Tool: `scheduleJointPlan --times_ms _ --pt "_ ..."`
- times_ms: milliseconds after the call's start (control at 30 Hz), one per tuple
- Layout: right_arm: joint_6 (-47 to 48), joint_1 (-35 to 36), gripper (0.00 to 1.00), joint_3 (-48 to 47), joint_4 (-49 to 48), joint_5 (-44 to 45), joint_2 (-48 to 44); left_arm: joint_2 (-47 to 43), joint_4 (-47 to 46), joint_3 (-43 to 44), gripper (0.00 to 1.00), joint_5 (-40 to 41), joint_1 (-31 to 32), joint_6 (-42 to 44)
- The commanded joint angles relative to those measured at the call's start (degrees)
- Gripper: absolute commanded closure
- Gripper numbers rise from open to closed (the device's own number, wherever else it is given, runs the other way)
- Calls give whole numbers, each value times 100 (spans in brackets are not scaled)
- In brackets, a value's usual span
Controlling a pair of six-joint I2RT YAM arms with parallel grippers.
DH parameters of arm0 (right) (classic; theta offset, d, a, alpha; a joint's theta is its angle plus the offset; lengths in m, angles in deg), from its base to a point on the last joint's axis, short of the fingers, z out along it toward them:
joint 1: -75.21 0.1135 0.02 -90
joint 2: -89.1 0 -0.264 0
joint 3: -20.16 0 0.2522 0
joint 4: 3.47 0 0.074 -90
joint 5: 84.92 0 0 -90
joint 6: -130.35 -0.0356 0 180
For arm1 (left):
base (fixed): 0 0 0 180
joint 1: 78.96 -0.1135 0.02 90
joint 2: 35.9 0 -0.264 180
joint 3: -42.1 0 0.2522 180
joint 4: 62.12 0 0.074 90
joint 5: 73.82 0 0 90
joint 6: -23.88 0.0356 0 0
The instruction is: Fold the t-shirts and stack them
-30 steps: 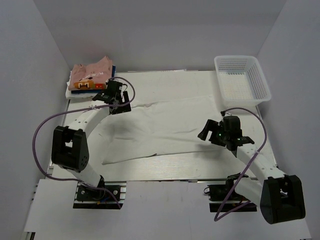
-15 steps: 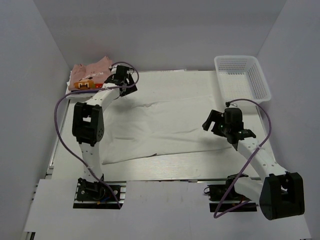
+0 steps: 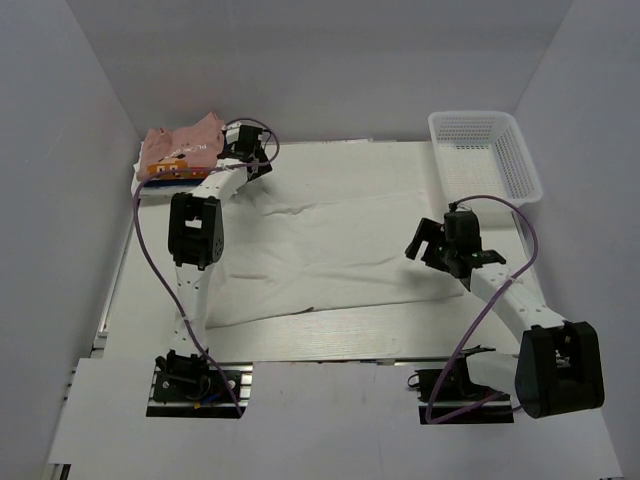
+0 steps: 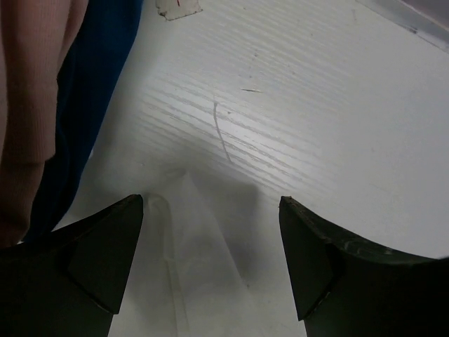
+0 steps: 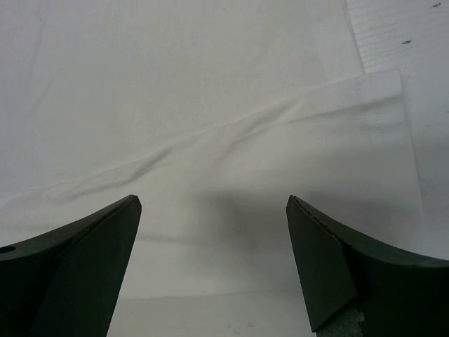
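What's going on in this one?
Two arms are working on a large white t-shirt spread across the table. The left claw is open, poised over the shirt's far-left corner, right beside the stack of folded shirts. The right claw is open too, hovering over the shirt's right side. Neither grips any cloth yet.

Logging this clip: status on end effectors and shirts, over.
Left end effector open over white t-shirt corner by folded stack; right end effector open above its edge. Shirt spread out, unstacked. Basket well aside.
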Motion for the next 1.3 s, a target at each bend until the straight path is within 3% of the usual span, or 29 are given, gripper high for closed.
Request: scheduleJointPlan --times_ms 0,133,233,333,367,500,667,800,967,1133,1167,1267 --pt "-33 -11 10 -321 14 194 78 40 3 258 13 55 -96 31" --pt "-33 -28 10 -401 -12 238 236 -12 -277 -75 26 -173 -157 -22" --pt "-7 -19 10 -497 -4 211 359 -12 -392 -138 47 -278 -210 31" --pt "37 -11 10 -603 57 264 456 -12 -524 -138 80 -472 -210 31" --pt "37 -19 10 -655 84 299 500 -12 -525 -138 100 -472 -210 83" --pt "20 16 10 -953 102 510 658 -99 -577 -138 100 -542 -210 145" --pt "-112 95 10 -1568 23 1089 1062 -618 -507 -743 100 -411 -210 224" --pt "-33 235 10 -2377 110 1502 1869 -1180 -507 -1297 100 -261 -210 277" --pt "292 473 10 -3941 374 1959 3388 -1611 -621 -1904 100 -419 -210 532" --pt "241 605 10 -5839 1451 2705 5275 -1665 -543 -1957 100 -472 -210 532" --pt "222 587 10 -6650 1620 2812 5490 -1665 -542 -1957 100 -472 -210 532" --pt "-59 561 10 -7699 2263 3252 6281 -1665 -410 -1904 100 -525 -210 532"
